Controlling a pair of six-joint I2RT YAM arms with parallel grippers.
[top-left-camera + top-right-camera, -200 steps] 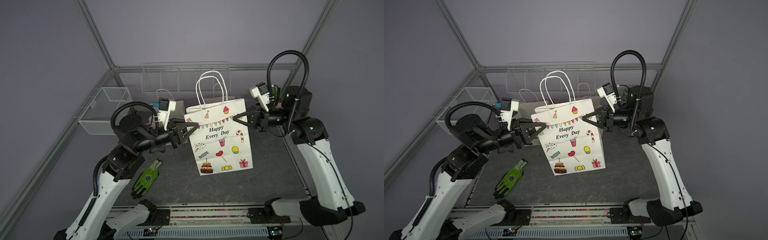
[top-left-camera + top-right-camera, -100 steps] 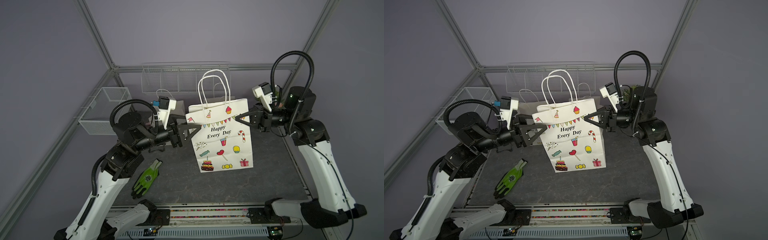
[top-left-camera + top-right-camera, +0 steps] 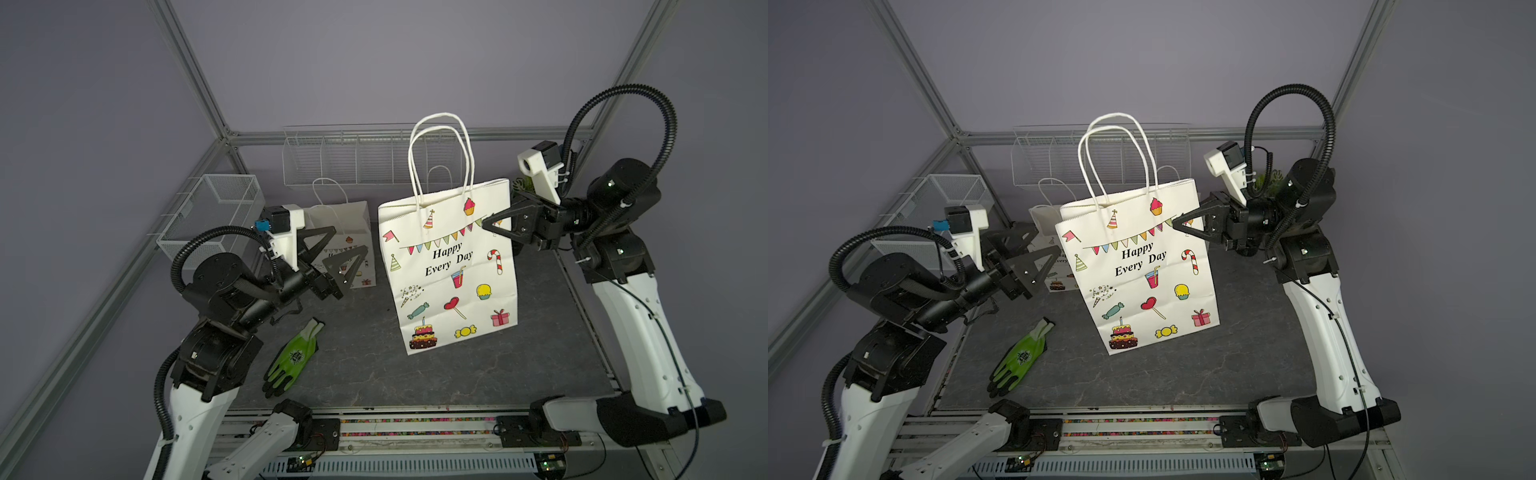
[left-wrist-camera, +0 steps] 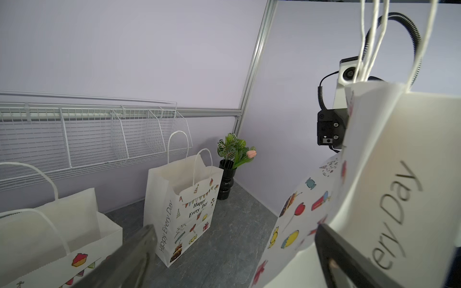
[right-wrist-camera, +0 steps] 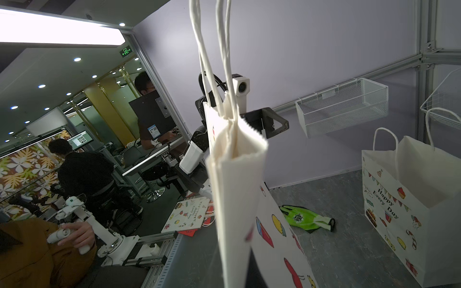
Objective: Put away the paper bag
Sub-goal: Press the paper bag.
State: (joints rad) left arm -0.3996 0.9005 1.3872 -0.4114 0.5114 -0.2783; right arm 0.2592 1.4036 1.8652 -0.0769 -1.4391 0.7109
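Note:
The white "Happy Every Day" paper bag hangs upright and flattened above mid-table, leaning slightly, handles up. My right gripper is shut on its upper right edge. In the right wrist view the folded bag edge runs down into the right gripper, whose jaws are mostly hidden by paper. My left gripper is open, clear of the bag's left edge. In the left wrist view the left gripper has nothing between its fingers, and the bag hangs beside one finger.
A small open bag stands behind the left gripper, and another bag stands further back. A green glove lies at front left. A wire basket hangs left, a wire rack at the back, a potted plant in the corner.
The left gripper opened, let go of the bag's left edge and drew back to the left. The right gripper kept its hold and the bag shifted slightly right.

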